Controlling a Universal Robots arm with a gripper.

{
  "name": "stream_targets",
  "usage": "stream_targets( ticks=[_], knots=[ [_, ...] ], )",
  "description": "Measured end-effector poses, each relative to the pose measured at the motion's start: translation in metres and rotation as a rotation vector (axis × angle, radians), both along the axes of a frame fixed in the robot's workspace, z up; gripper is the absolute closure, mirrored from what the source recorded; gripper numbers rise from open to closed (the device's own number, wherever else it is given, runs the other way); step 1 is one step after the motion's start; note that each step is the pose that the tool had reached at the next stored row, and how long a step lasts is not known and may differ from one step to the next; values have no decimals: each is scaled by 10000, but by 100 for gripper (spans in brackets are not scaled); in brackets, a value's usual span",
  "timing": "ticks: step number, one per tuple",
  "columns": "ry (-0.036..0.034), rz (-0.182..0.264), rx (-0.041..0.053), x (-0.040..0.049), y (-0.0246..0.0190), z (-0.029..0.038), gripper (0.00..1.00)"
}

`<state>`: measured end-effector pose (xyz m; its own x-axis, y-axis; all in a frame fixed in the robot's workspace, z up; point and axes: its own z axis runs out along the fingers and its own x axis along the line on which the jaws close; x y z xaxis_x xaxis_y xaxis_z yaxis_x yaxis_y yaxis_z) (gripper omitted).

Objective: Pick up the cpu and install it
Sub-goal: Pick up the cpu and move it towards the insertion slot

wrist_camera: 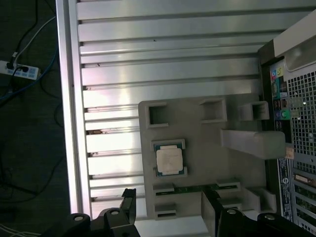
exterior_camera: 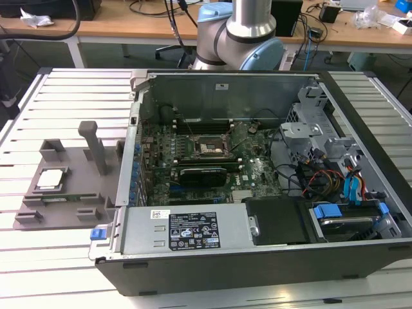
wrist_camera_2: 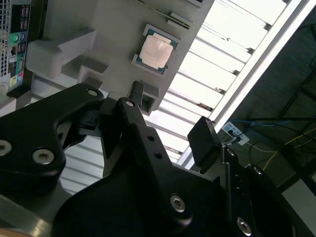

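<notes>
Lab room, wooden desks (exterior_camera: pixel 129 26) with cables along the back. Slatted metal table (exterior_camera: pixel 77 96) takes up most of the exterior view. On it lies an open computer case (exterior_camera: pixel 212 84), side panel off, green motherboard (exterior_camera: pixel 257 167) exposed. On the board sits the dark square socket frame (exterior_camera: pixel 209 148), with a long black expansion card (exterior_camera: pixel 203 175) just beside it on the near side. Robot arm (exterior_camera: pixel 241 32), silver and pale blue, stands behind the case at the back edge.

Grey fixture tray (exterior_camera: pixel 84 167) sits on the table toward the exterior view's left, just beside the case wall. An upright grey post (exterior_camera: pixel 96 148) rises from it.

Gripper (wrist_camera: pixel 168 197) in the first wrist view is above the tray. Its two black fingers (wrist_camera: pixel 128 200) are spread wide with nothing between them, clear of the tray surface. It looks the same in the second wrist view: gripper (wrist_camera_2: pixel 170 111) wide open and empty.

The cpu (exterior_camera: pixel 51 179) lies flat in a square recess of the tray, silvery top up, on the side away from the case. In both wrist views the cpu (wrist_camera: pixel 169 159) (wrist_camera_2: pixel 156 51) sits near the gripper but apart from the fingertips, untouched.
</notes>
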<state>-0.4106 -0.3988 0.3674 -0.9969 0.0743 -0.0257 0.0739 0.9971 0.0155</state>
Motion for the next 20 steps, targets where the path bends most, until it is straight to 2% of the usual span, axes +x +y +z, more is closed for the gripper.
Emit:
stream_targets(
  ticks=[20],
  knots=[
    [1, 0, -1, 0, 0, -75, 36]
  ],
)
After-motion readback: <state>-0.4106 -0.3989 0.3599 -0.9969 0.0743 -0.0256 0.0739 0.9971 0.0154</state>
